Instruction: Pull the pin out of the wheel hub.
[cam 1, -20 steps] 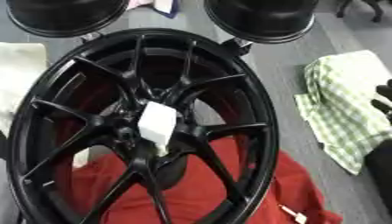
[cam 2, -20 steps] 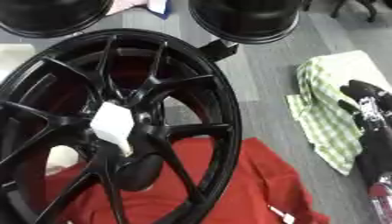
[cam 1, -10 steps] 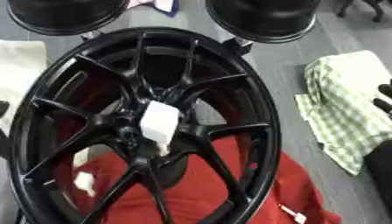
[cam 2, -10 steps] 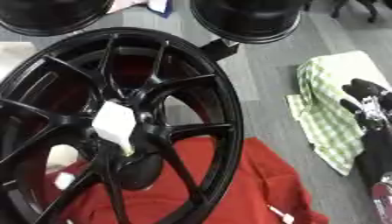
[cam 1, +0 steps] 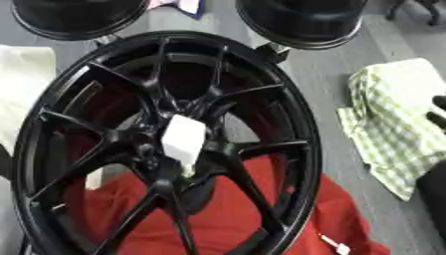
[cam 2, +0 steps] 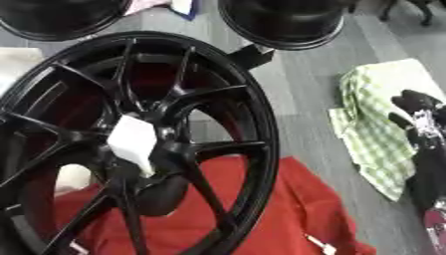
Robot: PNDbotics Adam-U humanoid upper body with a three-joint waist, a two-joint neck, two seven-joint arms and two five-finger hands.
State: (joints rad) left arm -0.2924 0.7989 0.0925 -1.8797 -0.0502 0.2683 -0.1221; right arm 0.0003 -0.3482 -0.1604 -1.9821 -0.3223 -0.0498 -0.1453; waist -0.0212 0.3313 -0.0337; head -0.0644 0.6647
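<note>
A big black wheel hub (cam 1: 287, 124) with thin spokes fills the left and middle, lying tilted on a red cloth (cam 1: 226, 209). A white, blocky pin (cam 1: 181, 140) sticks out of its centre, and nothing is touching it. My right hand (cam 2: 416, 112) is black and hangs at the right edge over a green checked cloth (cam 1: 392, 124). Its fingers are relaxed and hold nothing, well clear of the wheel. A dark sliver (cam 1: 4, 164) shows at the left edge beside the rim. It may be my left hand, but too little of it shows to be sure.
Two more black wheels stand at the back, one on the left (cam 1: 78, 17) and one on the right (cam 1: 300, 22). A pale cloth (cam 1: 22, 94) lies left of the hub. Something white (cam 2: 74, 177) shows through the spokes. Grey floor runs between the hub and the checked cloth.
The dark sliver at the left edge is still beside the rim. The hub, the pin and my right hand have barely moved.
</note>
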